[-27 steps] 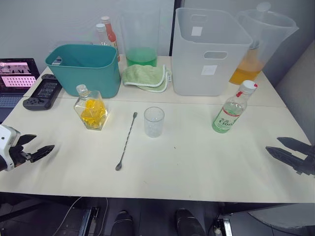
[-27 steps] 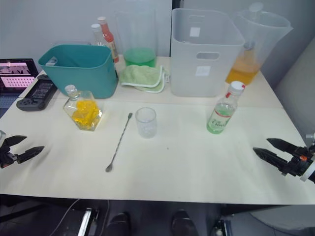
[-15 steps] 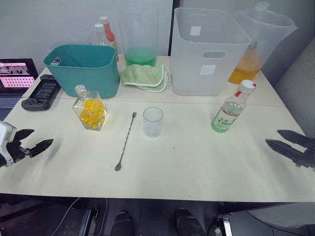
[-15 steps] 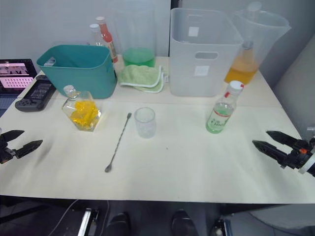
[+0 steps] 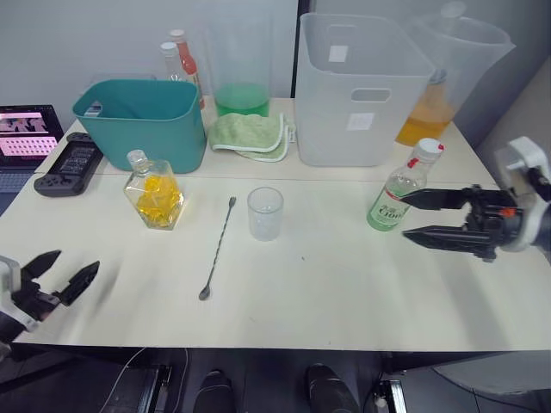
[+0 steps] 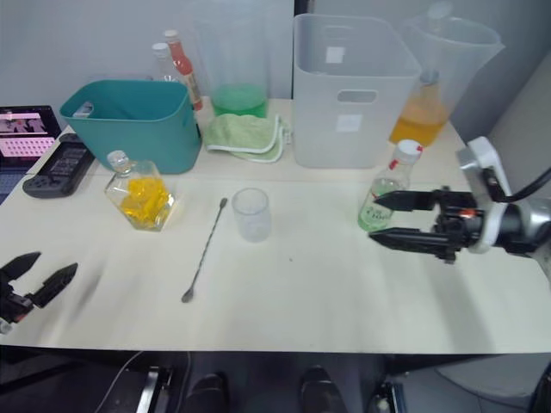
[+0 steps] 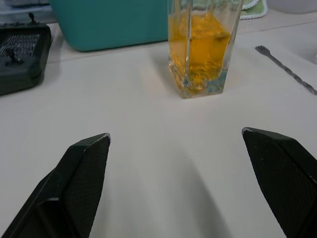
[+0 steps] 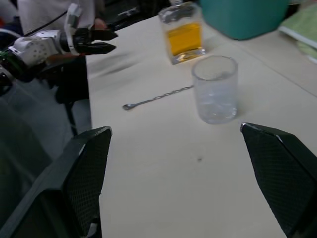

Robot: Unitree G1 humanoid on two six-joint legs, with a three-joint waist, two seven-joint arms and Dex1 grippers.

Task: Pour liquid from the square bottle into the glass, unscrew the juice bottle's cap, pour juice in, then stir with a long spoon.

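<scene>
1. Two grippers hang over a pale table (image 5: pixel 344 301): the left gripper (image 5: pixel 62 274) at the near edge, about 8 o'clock, its black fingers spread apart and holding nothing.
2. The right gripper (image 5: pixel 417 216) reaches in from 3 o'clock, fingers parted and empty, tips just beside the juice bottle (image 5: pixel 398 191), not touching it.
3. The long spoon (image 5: pixel 219 247) lies flat near table centre, bowl toward the near edge, stem running up toward 12 o'clock.
4. The glass (image 5: pixel 265 212) stands upright just right of the spoon's upper end.
5. The square bottle (image 5: pixel 154 191), stoppered and holding yellow-orange contents, stands at 10 o'clock, in front of a teal bin (image 5: pixel 142 120).
6. The juice bottle's cap (image 5: pixel 430 151) sits on its bottle at 2 o'clock.
7. Farther back: a green cloth (image 5: pixel 250 134), a white bin (image 5: pixel 362 90), and a pitcher of orange liquid (image 5: pixel 448 77).
</scene>
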